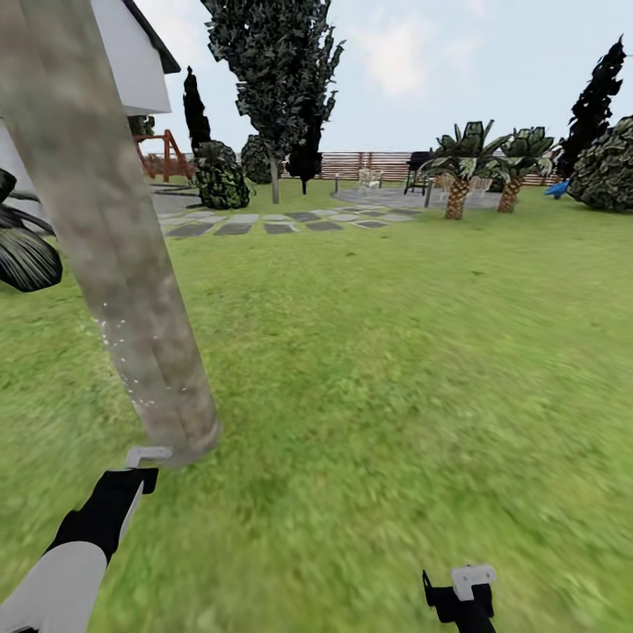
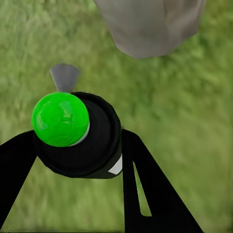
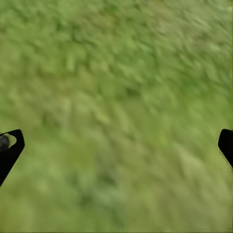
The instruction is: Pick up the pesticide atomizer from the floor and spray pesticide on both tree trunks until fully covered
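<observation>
The nearer tree's trunk (image 1: 114,264), thick and mottled grey-tan, leans up the left of the head view, with small white specks on its lower bark. Its base (image 2: 150,24) shows close ahead in the left wrist view. My left gripper (image 1: 134,482) (image 2: 77,150) is shut on the pesticide atomizer (image 2: 60,119), a black body with a bright green top. The atomizer's grey nozzle (image 1: 148,455) points at the foot of the trunk. A second tall tree (image 1: 274,180) with a pale trunk stands far back. My right gripper (image 1: 462,587) (image 3: 116,145) hangs open over grass.
Lawn (image 1: 396,369) spreads to the right and ahead. Stepping stones (image 1: 264,224), dark shrubs (image 1: 220,176), two short palms (image 1: 457,198), a slat fence (image 1: 369,163), a red playset (image 1: 167,154) and the white house (image 1: 132,61) lie beyond. A dark leafy plant (image 1: 26,255) sits at the left edge.
</observation>
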{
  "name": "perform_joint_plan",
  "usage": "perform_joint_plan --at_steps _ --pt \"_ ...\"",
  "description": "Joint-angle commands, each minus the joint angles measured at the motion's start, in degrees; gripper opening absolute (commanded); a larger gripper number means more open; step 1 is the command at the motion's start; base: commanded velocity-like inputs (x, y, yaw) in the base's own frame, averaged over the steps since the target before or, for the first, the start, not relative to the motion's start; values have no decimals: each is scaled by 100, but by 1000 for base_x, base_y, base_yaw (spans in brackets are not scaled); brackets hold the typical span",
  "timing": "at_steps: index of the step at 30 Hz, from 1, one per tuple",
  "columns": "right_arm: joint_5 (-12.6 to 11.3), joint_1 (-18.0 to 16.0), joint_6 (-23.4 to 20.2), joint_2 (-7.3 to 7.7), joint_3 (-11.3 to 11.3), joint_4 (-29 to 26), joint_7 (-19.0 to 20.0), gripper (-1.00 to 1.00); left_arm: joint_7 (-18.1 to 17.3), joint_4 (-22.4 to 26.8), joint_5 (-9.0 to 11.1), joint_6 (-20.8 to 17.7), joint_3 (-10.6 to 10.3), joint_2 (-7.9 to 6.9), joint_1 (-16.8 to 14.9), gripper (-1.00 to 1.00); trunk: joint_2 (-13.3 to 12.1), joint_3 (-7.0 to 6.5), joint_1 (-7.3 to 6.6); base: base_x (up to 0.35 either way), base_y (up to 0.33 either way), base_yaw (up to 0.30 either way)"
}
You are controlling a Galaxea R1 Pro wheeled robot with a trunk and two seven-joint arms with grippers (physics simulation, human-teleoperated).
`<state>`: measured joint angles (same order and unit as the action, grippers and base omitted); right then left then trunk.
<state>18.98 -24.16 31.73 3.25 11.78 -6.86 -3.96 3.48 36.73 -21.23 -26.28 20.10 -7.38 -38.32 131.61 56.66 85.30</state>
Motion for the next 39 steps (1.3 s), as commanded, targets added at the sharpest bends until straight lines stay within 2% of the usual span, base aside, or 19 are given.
perform_joint_plan --at_steps 1,7,23,39 --pt "-1 0 0 0 0 0 0 100 2 0 -3 0 -4 0 0 -100 0 0 0 154 -266 277" --pt "0 1 0 0 0 0 0 100 1 0 -11 0 -20 3 0 -100 0 0 0 175 -249 238" --pt "0 0 0 0 0 0 0 100 3 0 -4 2 -24 9 -2 -100 0 0 0 156 -243 27" --pt "0 0 0 0 0 1 0 100 3 0 -3 9 -20 6 0 -100 0 0 0 123 -254 269"
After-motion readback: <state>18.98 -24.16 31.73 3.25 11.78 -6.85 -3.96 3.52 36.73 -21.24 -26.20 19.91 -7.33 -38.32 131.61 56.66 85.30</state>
